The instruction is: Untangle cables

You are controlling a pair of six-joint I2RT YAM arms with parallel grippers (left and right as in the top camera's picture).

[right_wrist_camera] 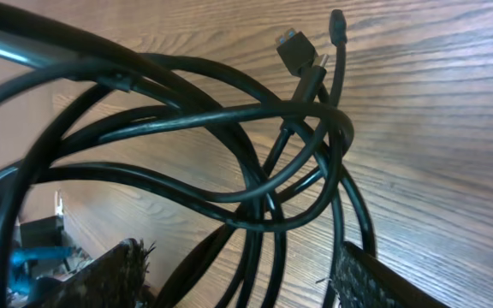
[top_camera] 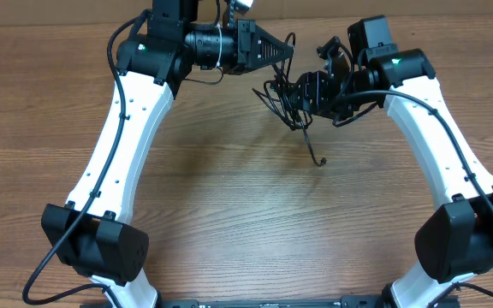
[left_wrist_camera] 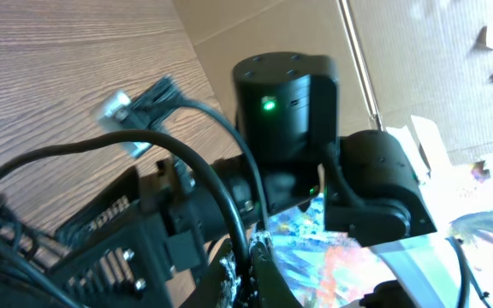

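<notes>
We find the cables [top_camera: 279, 101] as 1 black tangle toward 12 o'clock in the air above the wooden table [top_camera: 229, 214], between the 2 arms. 1 loose strand [top_camera: 311, 147] trails out of the knot toward 5 o'clock and ends in a small hook over the bare wood.

The left gripper [top_camera: 286, 51] sits at 12 o'clock of the tangle, pointing toward 3 o'clock. Its fingers are pressed together into 1 tapered tip. A thin loop curls just beside that tip, but we cannot tell whether any strand is pinched there.

The right gripper [top_camera: 293, 96] reaches into the knot from 3 o'clock. In its wrist view, its fingers [right_wrist_camera: 371, 278] stand apart, and several loops of cable [right_wrist_camera: 255, 171] cross over one another and run down between them. At 12 o'clock of those loops, a black plug [right_wrist_camera: 294, 47] and a second cable end [right_wrist_camera: 338, 19] lie over the wood grain.

In the left wrist view, a blurred wrist camera [left_wrist_camera: 115, 109] shows at 10 o'clock, near the dark housing of the other arm [left_wrist_camera: 285, 111].
</notes>
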